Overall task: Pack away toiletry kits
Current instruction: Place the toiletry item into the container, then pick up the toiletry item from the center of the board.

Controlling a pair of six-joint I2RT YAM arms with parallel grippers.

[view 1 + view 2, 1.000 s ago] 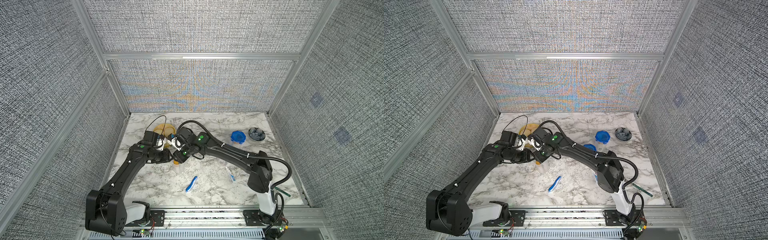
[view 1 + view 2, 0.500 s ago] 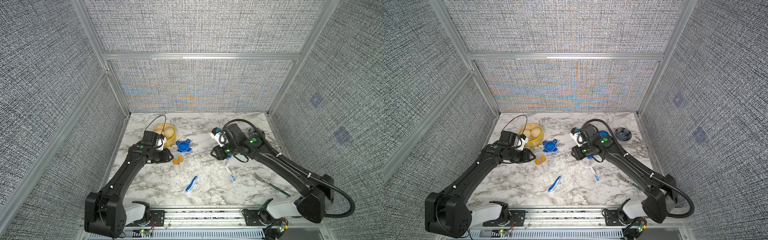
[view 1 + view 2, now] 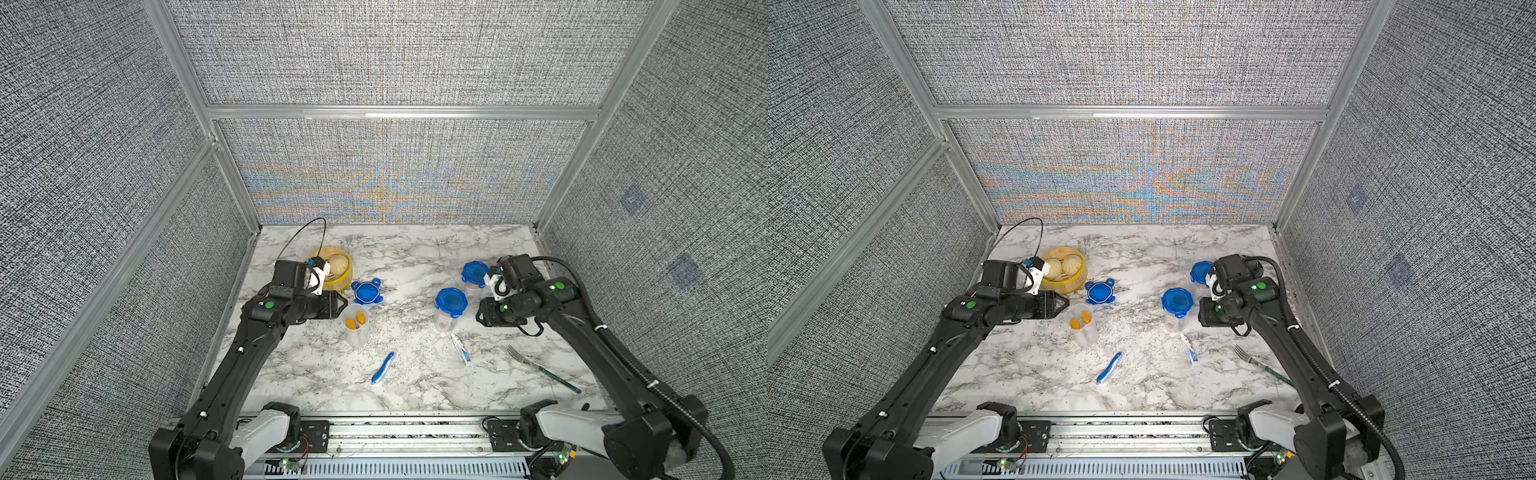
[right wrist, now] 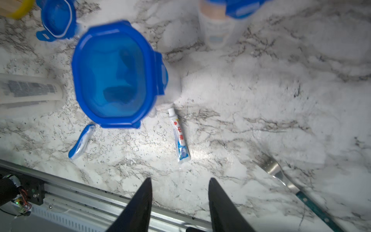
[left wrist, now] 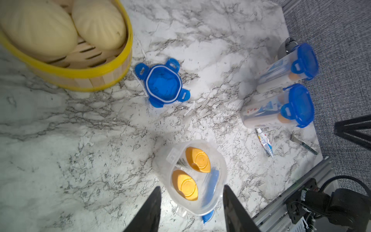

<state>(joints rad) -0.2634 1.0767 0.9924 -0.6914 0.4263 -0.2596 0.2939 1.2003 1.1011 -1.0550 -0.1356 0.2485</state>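
Observation:
An open clear jar [image 3: 355,328] [image 3: 1081,326] [image 5: 192,176] stands left of centre with two orange-capped bottles [image 5: 197,159] inside. My left gripper [image 5: 191,190] [image 3: 343,305] is open, its fingers in the air above the jar, clear of its rim. A loose blue lid [image 3: 368,292] [image 5: 162,83] lies behind the jar. Two lidded jars [image 3: 450,307] [image 3: 473,276] stand at the right. A toothpaste tube [image 3: 461,349] [image 4: 180,136] and a folding toothbrush [image 3: 383,368] [image 4: 81,141] lie on the marble. My right gripper [image 4: 179,180] is open and empty beside the nearer lidded jar.
A yellow steamer [image 3: 332,270] [image 5: 80,76] with buns sits at the back left, just behind my left wrist. A fork [image 3: 540,368] [image 4: 291,180] lies at the front right under my right arm. A dark bowl's edge [image 5: 284,48] shows behind the far jar.
My right arm has swung from the left, by the open jar, across to the right side. The left gripper's fingers have widened a little at the open jar.

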